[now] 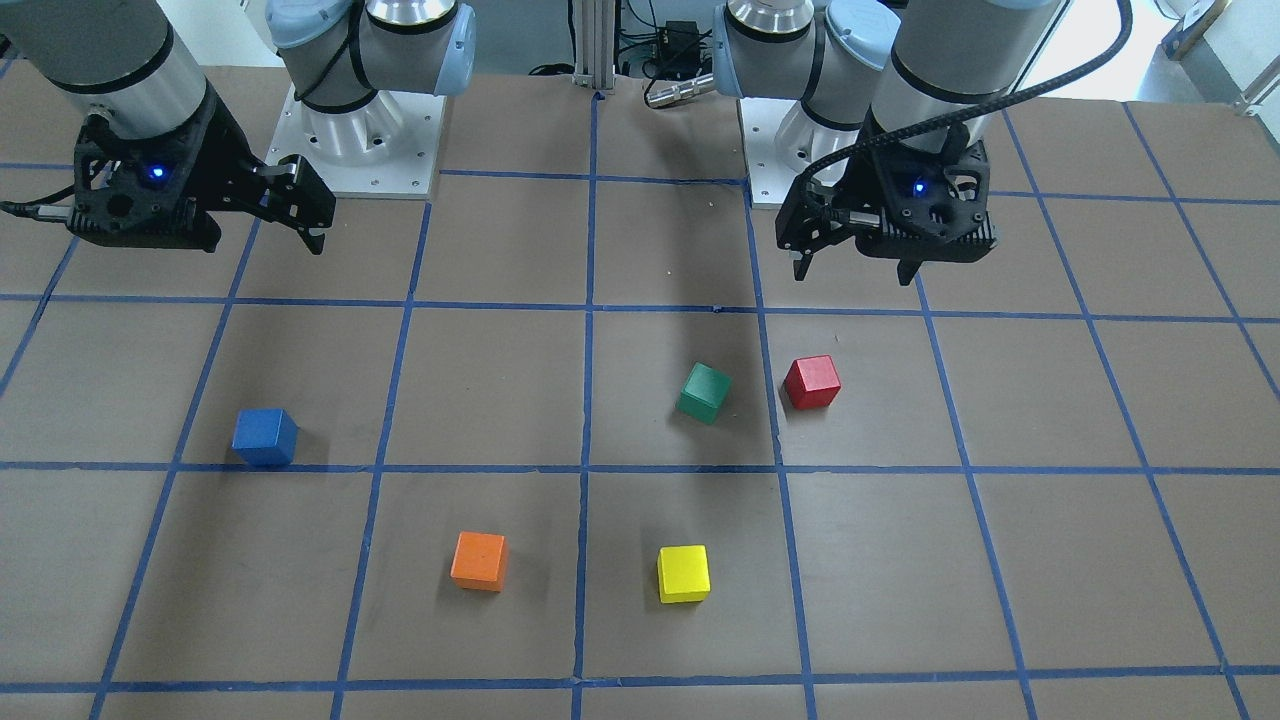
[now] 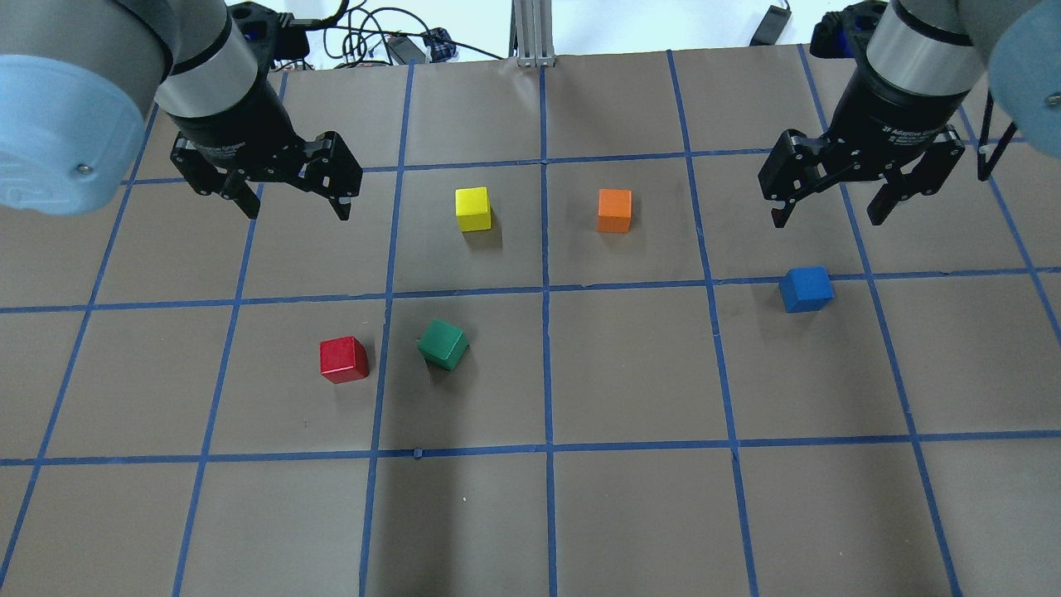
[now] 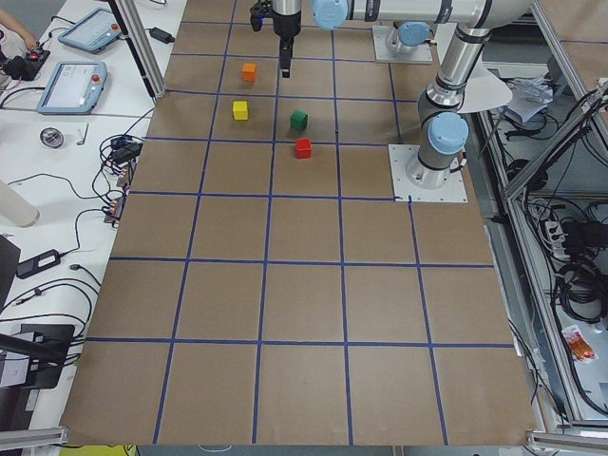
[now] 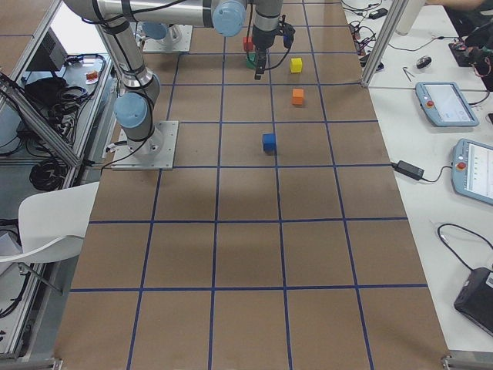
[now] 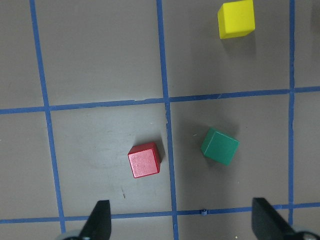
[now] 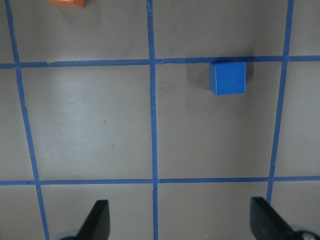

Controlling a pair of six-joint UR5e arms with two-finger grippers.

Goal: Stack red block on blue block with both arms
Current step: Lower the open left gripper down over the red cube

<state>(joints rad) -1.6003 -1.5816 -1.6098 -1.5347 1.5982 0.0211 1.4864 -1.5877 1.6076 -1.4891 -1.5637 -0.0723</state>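
Observation:
The red block (image 2: 343,359) lies on the brown table, left of centre in the overhead view, and shows in the front view (image 1: 812,382) and the left wrist view (image 5: 144,160). The blue block (image 2: 806,288) lies on the right side, on a tape line, and also shows in the front view (image 1: 265,437) and the right wrist view (image 6: 228,78). My left gripper (image 2: 294,211) hangs open and empty above the table, beyond the red block. My right gripper (image 2: 829,217) hangs open and empty above the table, just short of the blue block.
A green block (image 2: 443,344) sits tilted close to the right of the red one. A yellow block (image 2: 472,209) and an orange block (image 2: 614,211) lie farther out near the middle. The arm bases (image 1: 365,150) stand at the robot's edge.

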